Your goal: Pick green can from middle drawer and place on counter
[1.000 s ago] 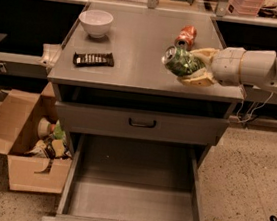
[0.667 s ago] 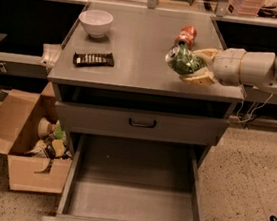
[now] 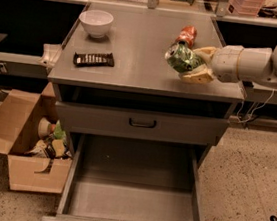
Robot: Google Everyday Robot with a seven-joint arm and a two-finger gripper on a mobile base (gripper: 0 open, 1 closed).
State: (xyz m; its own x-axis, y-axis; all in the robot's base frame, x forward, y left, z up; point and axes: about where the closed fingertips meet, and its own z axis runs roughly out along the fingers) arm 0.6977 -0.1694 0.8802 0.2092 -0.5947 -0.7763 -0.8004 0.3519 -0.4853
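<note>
Camera view: the gripper (image 3: 193, 64) sits over the right-hand part of the counter (image 3: 136, 47). The arm reaches in from the right, and its two pale fingers are pinched on the green can (image 3: 179, 58) from above and below. The can is tilted, nearly on its side, with one silver end facing left. I cannot tell whether it touches the top or hangs just clear of it. The middle drawer (image 3: 128, 197) stands pulled out below with a bare floor, so I judge the pick done and the step in hand to be the set-down. Notes for doing it well: the orange can (image 3: 186, 36) lies just behind the green one, near enough that any push backward could knock it. I want the descent straight down, or biased slightly toward the front-left where the surface is bare. The green can is also near the counter's right edge, so I allow no drift to the right. Released on its side, it may roll. I would rather turn the wrist to stand it on its base first, then lower until it bears on the top and part the fingers slowly. The white bowl (image 3: 96, 22) and dark chocolate bar (image 3: 94, 59) sit well apart on the left and are no concern. After release, I back the arm out to the right without brushing the can.
</note>
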